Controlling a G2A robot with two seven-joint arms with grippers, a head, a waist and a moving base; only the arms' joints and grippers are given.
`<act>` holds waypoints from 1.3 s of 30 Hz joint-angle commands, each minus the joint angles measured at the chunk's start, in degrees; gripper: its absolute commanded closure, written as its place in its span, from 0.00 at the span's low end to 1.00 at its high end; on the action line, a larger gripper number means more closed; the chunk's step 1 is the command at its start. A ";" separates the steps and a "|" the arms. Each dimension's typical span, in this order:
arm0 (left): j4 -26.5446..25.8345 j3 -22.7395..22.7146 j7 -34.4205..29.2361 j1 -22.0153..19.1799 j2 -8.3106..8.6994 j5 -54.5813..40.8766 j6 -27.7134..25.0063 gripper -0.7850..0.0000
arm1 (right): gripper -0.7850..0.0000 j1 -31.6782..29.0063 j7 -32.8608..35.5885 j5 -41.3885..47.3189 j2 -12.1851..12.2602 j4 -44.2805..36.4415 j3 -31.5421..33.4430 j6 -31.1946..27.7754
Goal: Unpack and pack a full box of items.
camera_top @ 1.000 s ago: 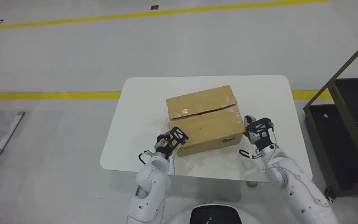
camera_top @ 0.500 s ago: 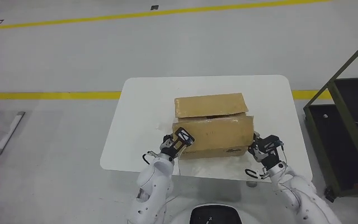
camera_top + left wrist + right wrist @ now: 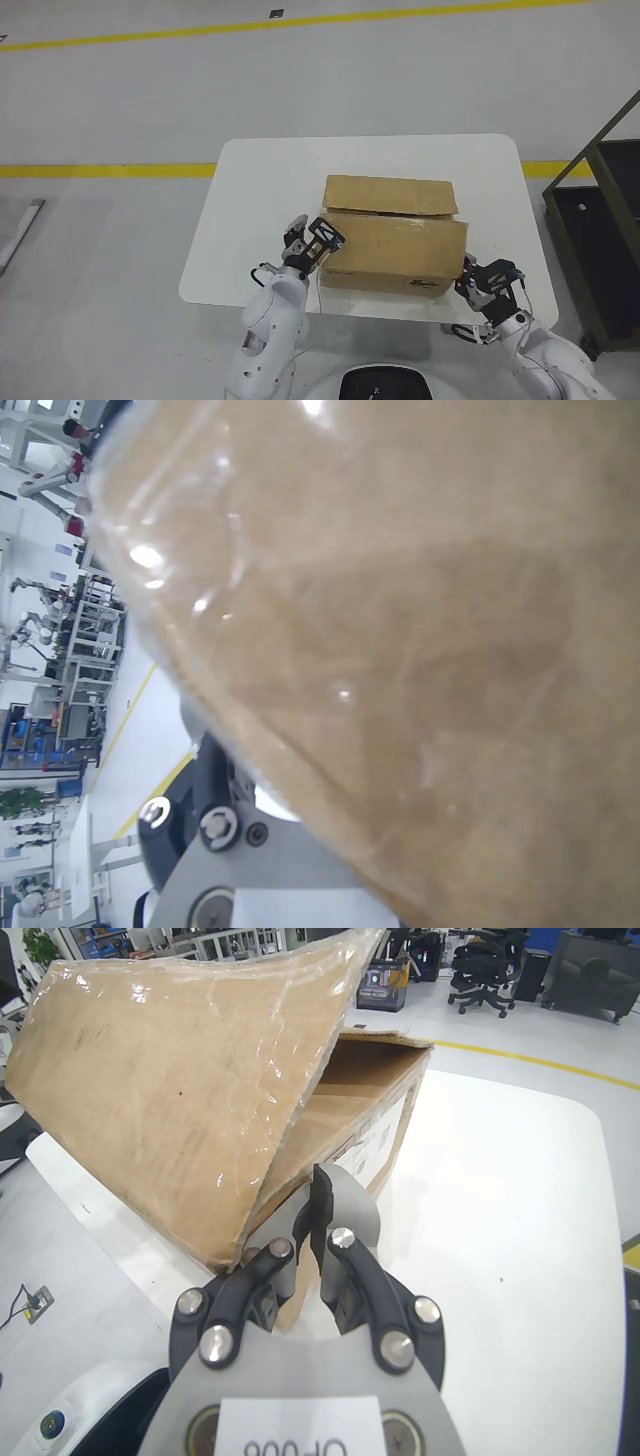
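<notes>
Top view — brown cardboard box point(image 3: 395, 240) seen on white, round-cornered table point(image 3: 250, 200), near front edge; top flaps slightly parted. Left gripper point(image 3: 318, 238) set at box's left end, right gripper point(image 3: 472, 275) at its right front corner.

Left wrist view — box wall seen very close, glossy clear film over matte cardboard; whether fingers are spread or closed cannot be told.

Right wrist view — long flap tilted up, film on it wrinkled; bare cardboard interior glimpsed, far flap edge ragged. Black serrated pads point(image 3: 320, 1198) pressed together just beside box corner, nothing seen between them.
</notes>
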 commanded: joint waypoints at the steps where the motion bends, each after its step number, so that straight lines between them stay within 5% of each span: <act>1: -1.09 -0.22 -0.24 0.18 0.16 1.24 -0.03 0.00 | 1.00 -0.19 0.10 0.43 0.03 -0.20 0.40 0.47; 4: -2.93 -1.00 -0.93 0.89 0.36 1.47 -0.01 0.00 | 0.97 -0.41 0.62 0.34 0.11 -0.51 0.86 1.01; 9: -5.63 -1.94 -1.45 2.08 0.62 1.23 0.32 0.00 | 0.69 -0.70 0.34 0.98 0.17 -0.84 1.49 1.82; 16: -10.27 -2.40 -1.60 3.54 0.92 1.65 1.25 0.00 | 0.59 -1.50 -1.19 2.75 0.21 -1.77 4.15 5.18; 22: -13.99 0.50 -0.67 3.49 0.75 -1.65 0.01 0.00 | 0.66 -1.79 -3.62 4.26 0.18 -2.56 6.88 8.56; 26: -13.33 4.60 0.36 1.89 0.44 -4.20 -2.34 0.00 | 0.79 -1.87 -4.52 3.76 0.14 -3.01 7.70 10.39; 31: -8.15 10.89 1.45 -1.91 -0.18 -6.65 -6.03 0.00 | 0.82 -2.16 -4.81 3.90 0.05 -3.51 8.08 11.41; 39: 1.96 16.57 0.40 -9.57 -1.69 -8.55 -2.92 0.00 | 0.85 -3.53 -5.68 3.79 -0.03 -3.48 8.32 11.31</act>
